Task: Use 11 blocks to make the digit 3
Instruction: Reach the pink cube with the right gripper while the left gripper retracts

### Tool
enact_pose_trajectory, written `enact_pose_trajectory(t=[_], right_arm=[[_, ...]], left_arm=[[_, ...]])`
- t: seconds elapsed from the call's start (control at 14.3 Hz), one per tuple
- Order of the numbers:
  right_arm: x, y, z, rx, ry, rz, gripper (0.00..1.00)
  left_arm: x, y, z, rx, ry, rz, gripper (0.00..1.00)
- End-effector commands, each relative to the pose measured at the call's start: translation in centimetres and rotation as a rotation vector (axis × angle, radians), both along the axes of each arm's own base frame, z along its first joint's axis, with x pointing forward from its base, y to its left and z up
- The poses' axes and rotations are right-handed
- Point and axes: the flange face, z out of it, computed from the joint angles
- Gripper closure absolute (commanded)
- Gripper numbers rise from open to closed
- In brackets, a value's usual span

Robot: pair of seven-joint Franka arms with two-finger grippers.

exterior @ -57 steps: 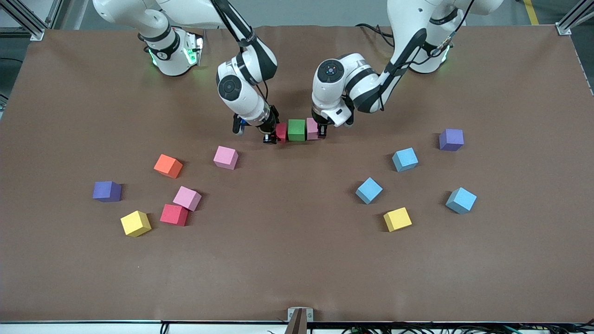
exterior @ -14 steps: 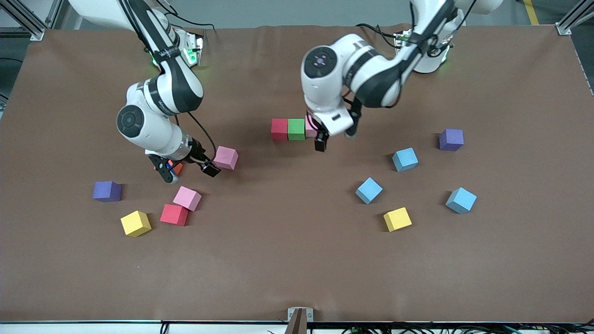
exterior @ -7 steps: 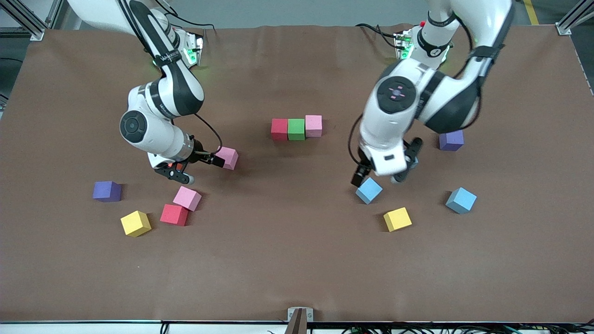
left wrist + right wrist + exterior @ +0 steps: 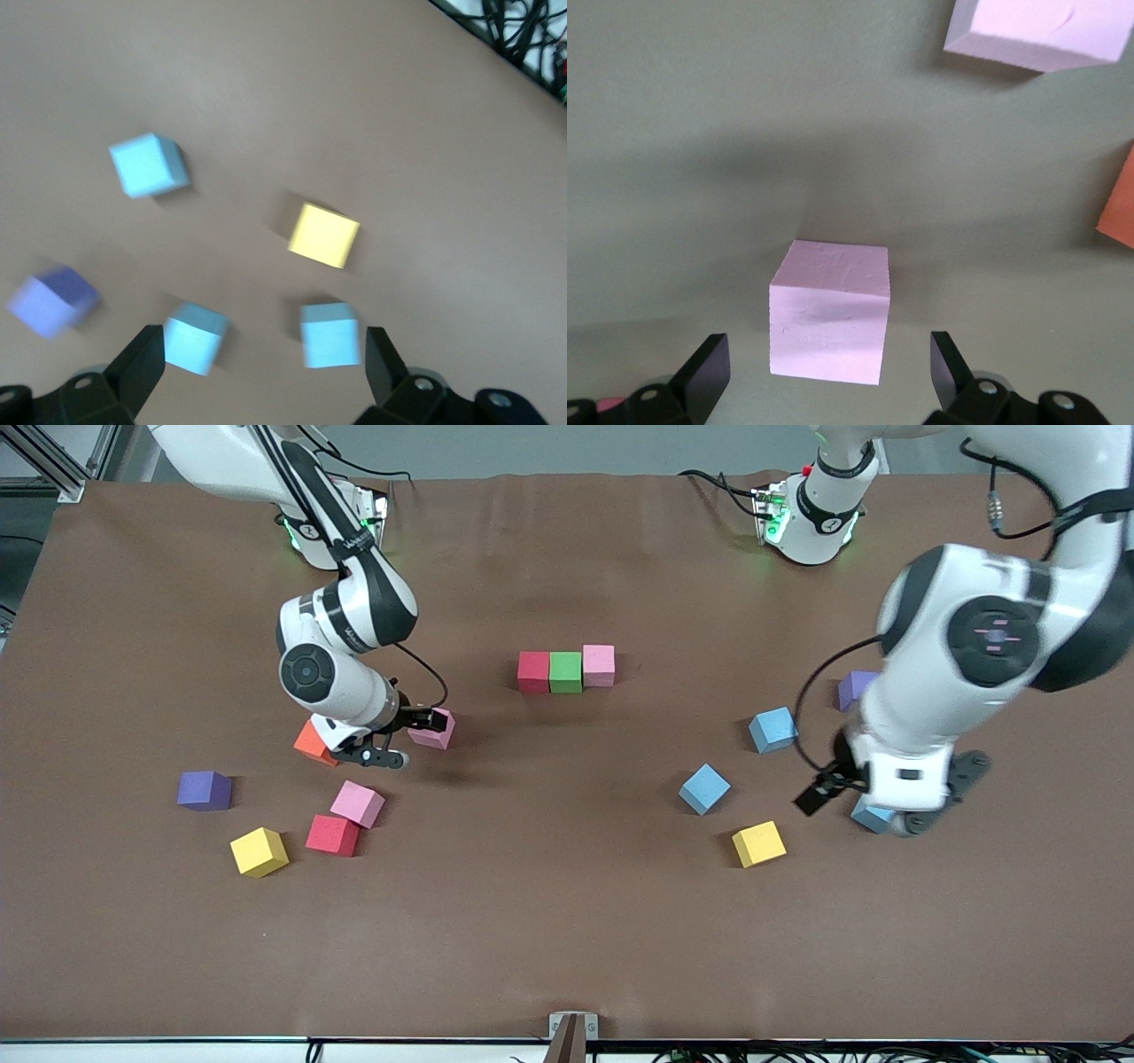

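My right gripper (image 4: 405,737), fingers spread wide, hangs low beside a small matte pink foam cube (image 4: 432,727) on the brown desk (image 4: 567,921); in the right wrist view that pink cube (image 4: 829,312) sits centred between the two fingers (image 4: 702,370), not yet touched. My left gripper (image 4: 886,797), likewise spread and empty, hovers over a light blue foam cube (image 4: 872,817) near the left arm's end of the desk, which it partly hides; the left wrist view is blurred.

The figure so far is one row of three touching cubes: red foam cube (image 4: 533,672), green foam cube (image 4: 566,672) and a second pink foam cube (image 4: 599,665), the last set slightly farther from the front camera than its neighbours. Eleven of the fourteen blocks remain loose.

To do this step well, I judge that I should lower the right gripper until its fingers straddle flat, parallel faces, square my wrist to the cube, close gently since foam compresses, and avoid nudging the orange foam cube (image 4: 316,742) just beside the gripper. On the left, I should settle before descending.
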Motion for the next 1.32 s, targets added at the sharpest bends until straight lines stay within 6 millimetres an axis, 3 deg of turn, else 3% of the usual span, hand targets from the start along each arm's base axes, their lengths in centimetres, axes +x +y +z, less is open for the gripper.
enact_pose_trajectory(t=[0.0, 0.07, 0.35, 0.63, 0.77, 0.98, 1.26], right_arm=[[-0.6, 0.4, -0.8, -0.014, 0.001, 0.036, 0.00], [-0.6, 0.4, -1.2, -0.015, 0.003, 0.036, 0.00], [-0.8, 0.5, -2.5, -0.021, 0.015, 0.033, 0.00], [-1.1, 0.8, -4.1, -0.025, 0.024, 0.036, 0.00], [-1.1, 0.8, -4.3, -0.027, 0.027, 0.035, 0.03], [-1.1, 0.8, -4.6, -0.028, 0.033, 0.033, 0.28], [-1.0, 0.6, -5.0, -0.029, 0.036, 0.030, 0.46]], left_arm=[[-1.3, 3.7, 4.8, 0.029, -0.004, -0.162, 0.00], [-2.1, 4.4, 7.0, 0.042, -0.030, -0.211, 0.00], [-5.3, 9.6, 11.1, 0.071, 0.040, -0.362, 0.00], [-8.9, 14.8, 13.0, 0.031, 0.070, -0.504, 0.00], [-10.1, 16.2, 14.0, 0.032, 0.063, -0.570, 0.00], [-11.8, 16.7, 15.0, 0.033, 0.064, -0.584, 0.00], [-11.4, 14.8, 14.8, 0.039, 0.052, -0.619, 0.00]])
